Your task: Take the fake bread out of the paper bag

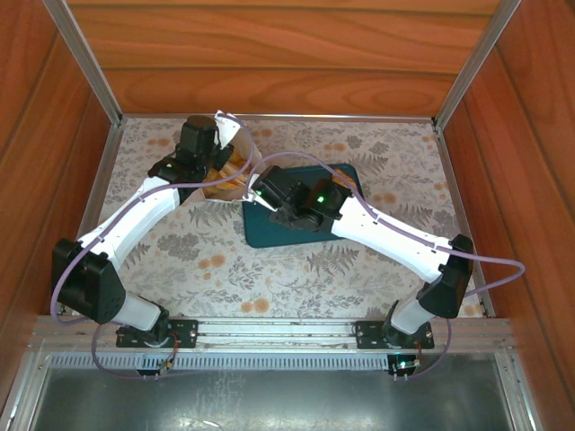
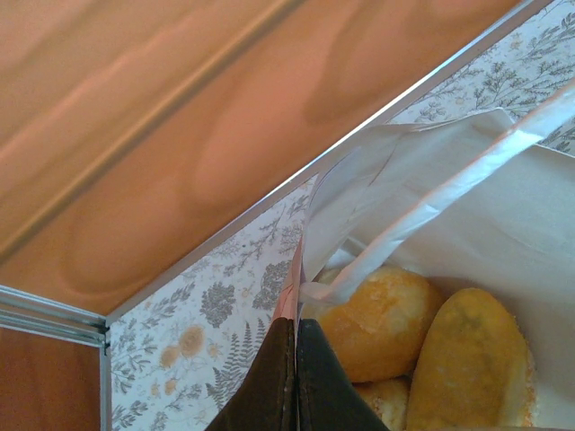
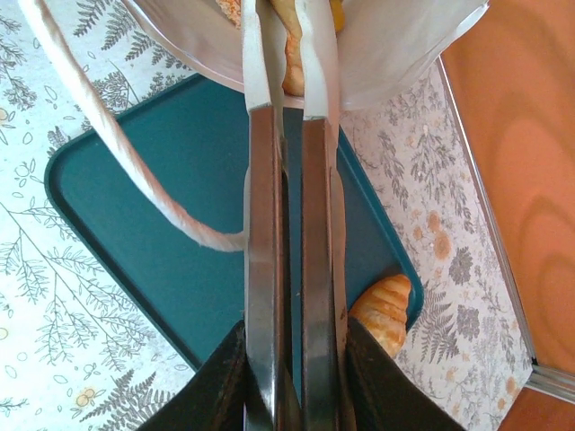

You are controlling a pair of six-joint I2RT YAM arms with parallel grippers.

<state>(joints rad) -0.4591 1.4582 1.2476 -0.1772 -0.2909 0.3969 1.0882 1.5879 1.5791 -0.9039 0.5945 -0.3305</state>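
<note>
My left pincer (image 2: 295,334) is clenched on the rim of the paper bag (image 2: 490,215), at eleven o'clock on the surface (image 1: 359,265). My right pincer (image 3: 292,27) is clenched on tongs that reach inside. I judge the bread light, rigid and glossy.

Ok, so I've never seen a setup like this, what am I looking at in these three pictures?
Two white robot arms are bolted at the near edge of a floral table. One picture looks down from above; the others come from a camera on each wrist. On it stand a white paper bag holding golden toy rolls and a teal tray with one toy croissant. The left end effector is shut on the bag's rim. The right end effector is closed on tongs that reach into the bag's mouth.
</note>
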